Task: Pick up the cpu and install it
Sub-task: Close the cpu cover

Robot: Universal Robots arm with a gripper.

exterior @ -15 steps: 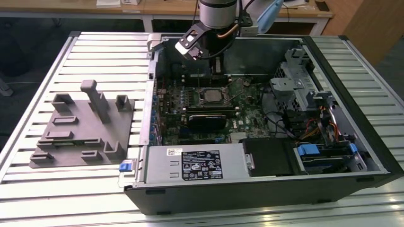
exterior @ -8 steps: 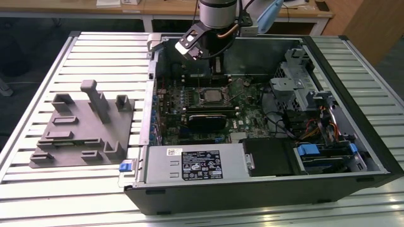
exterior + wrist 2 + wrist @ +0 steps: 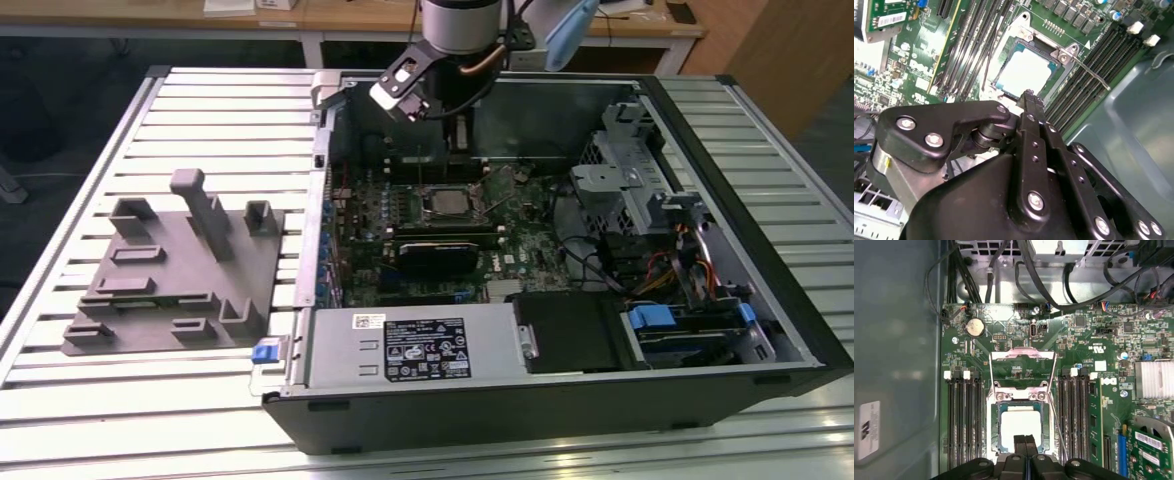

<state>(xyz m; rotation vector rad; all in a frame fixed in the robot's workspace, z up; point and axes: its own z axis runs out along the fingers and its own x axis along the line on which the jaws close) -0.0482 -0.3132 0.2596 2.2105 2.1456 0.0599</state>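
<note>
Straight down to the cpu (image 3: 1020, 426) the path is free: the load plate (image 3: 1023, 365) is flipped back and the chip's top lies bare. My gripper (image 3: 1025, 439), fingertips pressed together, hangs over the chip's edge. Low memory slots (image 3: 964, 425) flank the socket on both sides, so I have fair sideways room there. The thin retention lever (image 3: 1056, 425) angles out just beside the socket and could snag a finger. Further off, the case wall (image 3: 894, 365), a bundle of cables (image 3: 1054, 285) and the drive cage (image 3: 627, 170) hem the board in.
</note>
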